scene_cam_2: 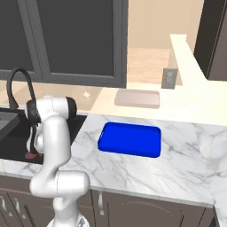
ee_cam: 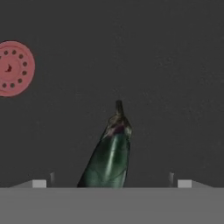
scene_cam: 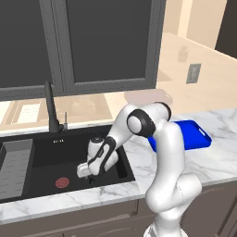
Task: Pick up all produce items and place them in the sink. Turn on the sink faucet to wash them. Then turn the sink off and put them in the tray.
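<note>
The white marble counter (scene_cam: 217, 152) runs across the scene from left to right, with dark grey cabinet fronts (scene_cam: 106, 41) above its far edge. The large matte black rectangular sink (scene_cam: 46, 157) is set into the left part of this counter. A grey ribbed drying rack (scene_cam: 14, 169) occupies the left end of the basin.

The white robot arm (scene_cam: 169, 162) rises at the near edge of the counter and bends down and left into the basin. The bright blue flat rectangular tray (scene_cam_2: 130, 139) lies on the counter to the right of the sink, well apart from it. A pale beige rounded reflection of the tray shows farther back, in the glossy wall.

The tall slim black sink faucet (scene_cam: 52, 111) stands at the far rim of the basin, with its arched spout visible in the right base view.

The gripper (scene_cam: 89, 175) is low inside the basin, to the right of the round red drain (scene_cam: 62, 183). In the hand view, a dark green glossy eggplant (ee_cam: 109, 157) with a brownish stem lies on the sink floor between the two fingertips (ee_cam: 39, 183). The jaws are spread wide, with clear space on both sides of the eggplant; nothing is grasped.
</note>
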